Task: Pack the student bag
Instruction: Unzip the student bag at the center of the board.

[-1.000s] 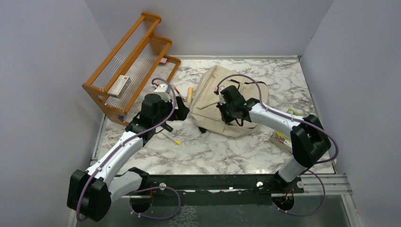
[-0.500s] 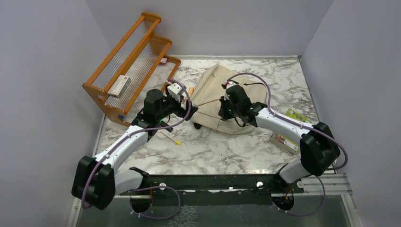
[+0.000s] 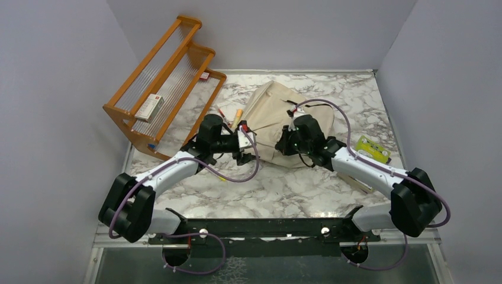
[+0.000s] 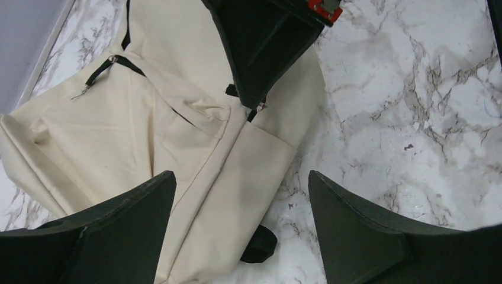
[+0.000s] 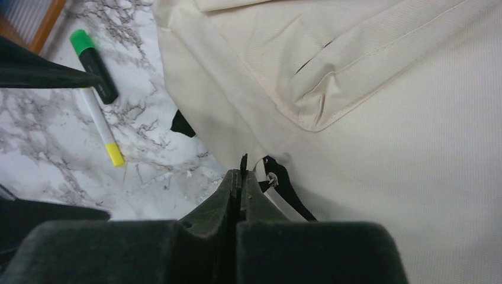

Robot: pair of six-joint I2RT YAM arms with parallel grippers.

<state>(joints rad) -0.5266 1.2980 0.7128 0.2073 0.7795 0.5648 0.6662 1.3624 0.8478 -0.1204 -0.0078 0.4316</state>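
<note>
My left gripper (image 4: pixel 240 177) hangs spread wide and holds nothing. Under and ahead of its fingers lies the student bag (image 4: pixel 118 136): cream canvas, slack and creased on the marble table (image 4: pixel 414 118), with a black strap, a thin black zipper line and a stitched pocket seam.

My right gripper (image 5: pixel 241 171) has its fingers pressed together. The tips are down at the bag's edge, where a black tab and a small metal pull show (whether I actually pinch either, I cannot tell).

Left of those tips, off the canvas, lie a green-capped marker (image 5: pixel 95 65) and a yellow-tipped pen (image 5: pixel 103 133).
</note>
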